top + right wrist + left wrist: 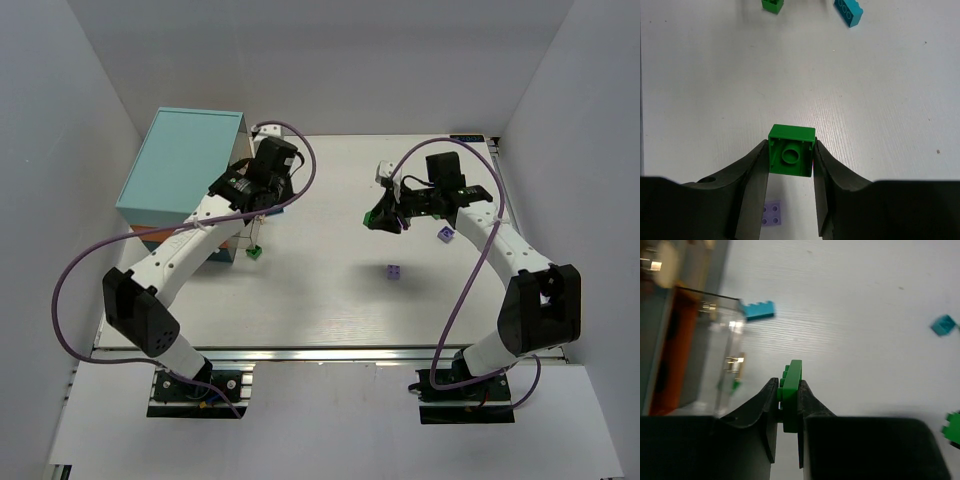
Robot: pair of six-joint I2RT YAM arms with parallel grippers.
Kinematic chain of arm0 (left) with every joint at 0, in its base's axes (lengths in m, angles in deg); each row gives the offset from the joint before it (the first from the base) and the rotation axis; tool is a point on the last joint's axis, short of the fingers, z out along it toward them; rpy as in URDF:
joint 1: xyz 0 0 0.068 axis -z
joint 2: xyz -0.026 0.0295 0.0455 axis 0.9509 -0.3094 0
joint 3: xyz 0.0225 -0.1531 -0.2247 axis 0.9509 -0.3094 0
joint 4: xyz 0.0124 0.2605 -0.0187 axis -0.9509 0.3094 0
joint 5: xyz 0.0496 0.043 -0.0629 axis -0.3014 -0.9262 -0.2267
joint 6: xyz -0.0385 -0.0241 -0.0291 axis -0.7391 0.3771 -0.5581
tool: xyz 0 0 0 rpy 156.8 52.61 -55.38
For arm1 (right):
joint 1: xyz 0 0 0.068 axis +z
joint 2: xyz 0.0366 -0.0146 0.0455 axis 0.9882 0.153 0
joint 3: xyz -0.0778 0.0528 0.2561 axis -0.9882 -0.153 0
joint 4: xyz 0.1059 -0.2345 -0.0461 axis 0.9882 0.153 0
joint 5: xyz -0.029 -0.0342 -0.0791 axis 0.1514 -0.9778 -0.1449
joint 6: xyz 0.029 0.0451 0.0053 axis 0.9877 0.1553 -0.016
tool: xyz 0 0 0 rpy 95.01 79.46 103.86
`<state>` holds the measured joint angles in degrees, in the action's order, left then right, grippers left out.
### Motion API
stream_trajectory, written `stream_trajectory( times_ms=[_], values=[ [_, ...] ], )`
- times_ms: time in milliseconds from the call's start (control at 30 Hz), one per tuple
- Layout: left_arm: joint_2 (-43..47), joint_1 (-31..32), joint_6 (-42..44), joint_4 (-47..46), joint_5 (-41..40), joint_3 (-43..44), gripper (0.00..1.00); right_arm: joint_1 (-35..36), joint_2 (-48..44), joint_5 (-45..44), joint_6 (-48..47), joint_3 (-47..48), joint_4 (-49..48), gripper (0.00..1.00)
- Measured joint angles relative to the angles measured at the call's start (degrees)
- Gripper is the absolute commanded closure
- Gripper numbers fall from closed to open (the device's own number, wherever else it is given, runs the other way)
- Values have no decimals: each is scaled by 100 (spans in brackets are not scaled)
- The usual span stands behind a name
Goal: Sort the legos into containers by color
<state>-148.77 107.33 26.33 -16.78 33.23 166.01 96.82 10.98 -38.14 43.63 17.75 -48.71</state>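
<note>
White walls box in a pale table [320, 310], with the teal-topped cabinet [180, 165] at far left. My left tool [788, 390] is clenched on a thin green brick [794, 371], held edge-on just beside the clear drawer [722, 352] that juts from the cabinet's orange-banded side. My right tool [790, 149] grips a square green brick [791, 159], hollow underside toward its camera, above the table near its middle. As I judge it, the left drop comes first. I would bring the brick fully over the drawer's opening, past its clear wall, and lower it inside the rim. Only then would I let go, since a thin brick released on edge could tip out or bounce. The right tool should wait well apart, then follow to the same drawer. Counted: two tools, two held greens, one cabinet, one drawer I can make out. Loose on the table I count two cyan bricks [757, 310] in the left wrist view, two pale purple bricks [396, 271] from above, and at least one loose green brick [772, 5]. No red shows.
</note>
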Motion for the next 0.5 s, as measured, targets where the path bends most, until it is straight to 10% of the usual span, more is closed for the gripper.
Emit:
stream_trajectory(
  times_ms=[333, 500],
  values=[
    [-50, -131, 197, 1351, -2079, 203, 100, 330, 37, -341, 507, 4, -393, 100],
    [-142, -273, 205, 1510, -2485, 142, 71, 970, 468, -634, 1414, 343, -999, 100]
  ],
)
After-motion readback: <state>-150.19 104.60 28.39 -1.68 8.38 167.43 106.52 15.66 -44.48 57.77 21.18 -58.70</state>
